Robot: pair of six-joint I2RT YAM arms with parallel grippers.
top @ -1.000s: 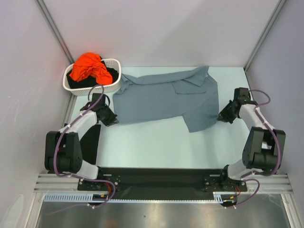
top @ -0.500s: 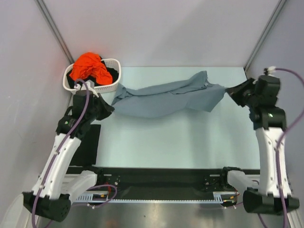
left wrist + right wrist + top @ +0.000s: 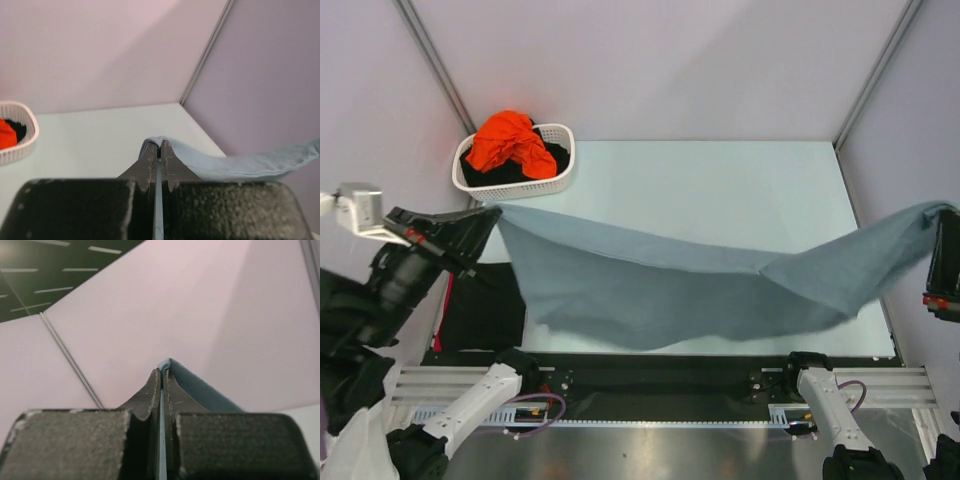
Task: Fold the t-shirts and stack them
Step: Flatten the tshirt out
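Observation:
A grey-blue t-shirt (image 3: 670,285) hangs stretched in the air between my two grippers, high above the table. My left gripper (image 3: 492,212) is shut on its left corner; the wrist view shows the cloth (image 3: 220,162) pinched at the fingertips (image 3: 159,145). My right gripper (image 3: 945,212) at the right edge is shut on the other corner; its wrist view shows the cloth (image 3: 200,387) pinched at the tips (image 3: 162,371). An orange t-shirt (image 3: 510,142) lies on dark clothes in the white basket (image 3: 560,175).
The pale green table (image 3: 720,180) lies under the hanging shirt. The basket stands at its back left corner and shows in the left wrist view (image 3: 20,142). A dark cloth (image 3: 480,310) lies at the table's left front. Pale walls close in the back and sides.
Both arms have lifted high and come toward the camera, raising the grey-blue shirt off the table. It now hangs spread wide between the grippers instead of lying bunched.

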